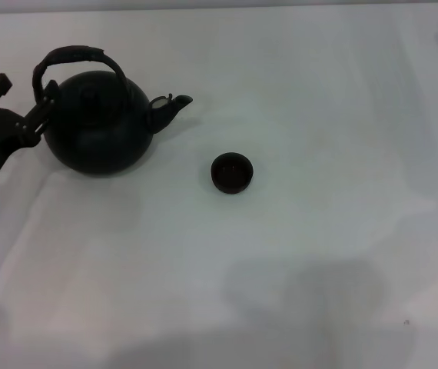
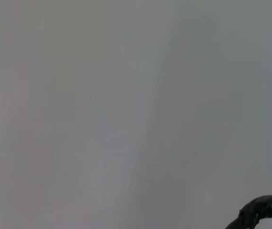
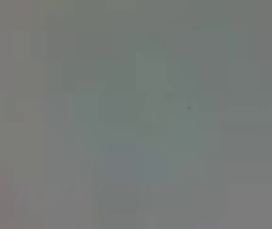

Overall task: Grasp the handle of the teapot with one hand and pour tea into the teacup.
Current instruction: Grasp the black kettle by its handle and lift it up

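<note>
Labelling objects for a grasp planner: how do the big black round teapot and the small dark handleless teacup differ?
The black round teapot is far bigger than the dark teacup. The teapot has an arched handle and a spout; the teacup has neither. The teapot is lidded, the teacup open-topped. Both stand upright on the white table.

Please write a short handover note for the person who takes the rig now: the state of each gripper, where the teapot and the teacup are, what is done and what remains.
Left gripper: at the teapot's left side, beside the lower end of the handle; it is open, not gripping.
Right gripper: not in view.
Teapot: upright on the white table, far left, spout toward the teacup.
Teacup: upright, standing apart to the right of the spout and nearer the robot.
Done: left arm has reached the pot.
Left: secure the handle, lift, bring the spout over the cup, pour.
</note>
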